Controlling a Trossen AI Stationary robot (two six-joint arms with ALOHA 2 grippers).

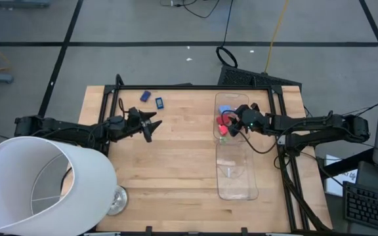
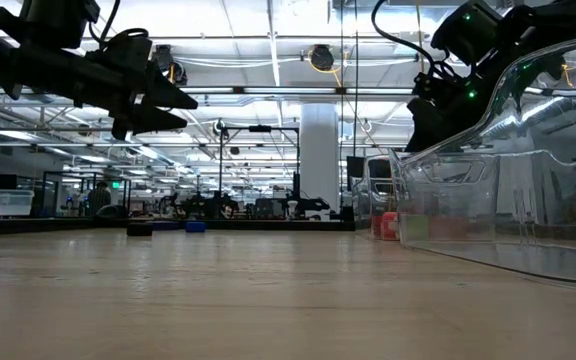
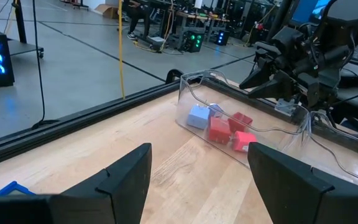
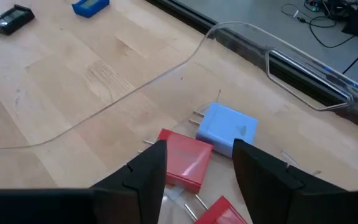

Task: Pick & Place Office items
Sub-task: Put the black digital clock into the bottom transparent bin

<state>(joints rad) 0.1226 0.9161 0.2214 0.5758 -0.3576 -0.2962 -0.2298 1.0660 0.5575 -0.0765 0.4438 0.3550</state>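
My right jaws (image 4: 194,165) hang parted and empty above the far end of the clear tray (image 1: 236,180), where a light blue piece (image 4: 227,129) and red pieces (image 4: 185,158) lie together. My left jaws (image 3: 197,177) wait wide, holding nothing, over the tabletop (image 1: 169,170); a dark piece (image 1: 145,96) and a blue piece (image 1: 159,102) lie near the far edge.

Two slim black jointed arms, left arm (image 1: 64,126), right arm (image 1: 320,124), black cables looped alongside, green indicator light at right wrist, wedge-shaped matte black fingers (image 3: 126,180)
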